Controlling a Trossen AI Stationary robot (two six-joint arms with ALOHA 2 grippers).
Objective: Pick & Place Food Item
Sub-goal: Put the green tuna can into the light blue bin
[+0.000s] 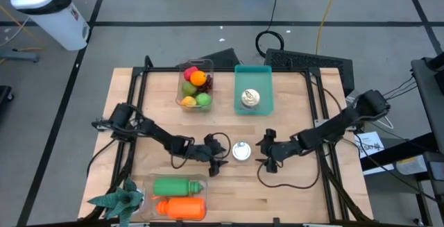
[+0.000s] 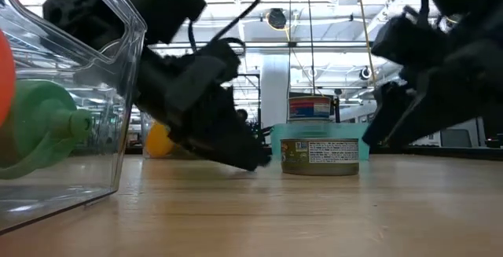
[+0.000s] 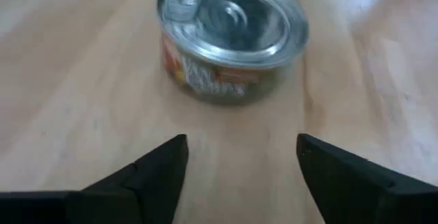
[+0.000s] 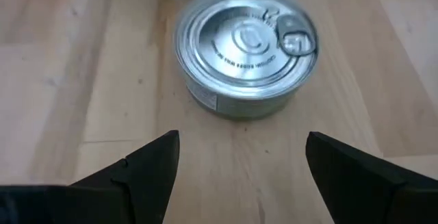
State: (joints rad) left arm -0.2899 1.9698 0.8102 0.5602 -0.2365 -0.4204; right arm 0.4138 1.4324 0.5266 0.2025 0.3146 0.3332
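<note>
I count two cans: one can (image 1: 241, 150) standing on the bare table (image 1: 298, 192) between my grippers, a second can (image 1: 250, 99) in the teal tray (image 1: 253, 71). Left gripper (image 1: 220, 156) lies low just beside the first can, fingers parted, holding nothing. Right gripper (image 1: 266, 152) faces it from the other side, also spread and empty. Clear fruit bin (image 1: 195, 85): several fruits. Near clear bin (image 1: 177, 198): one green bottle (image 1: 177, 186), one orange bottle (image 1: 182, 207).

Both arms stretched low toward mid-table, facing each other. Left gripper (image 1: 223, 156) with fingers spread (nothing between them); right gripper (image 1: 263, 152) likewise parted, unladen.
</note>
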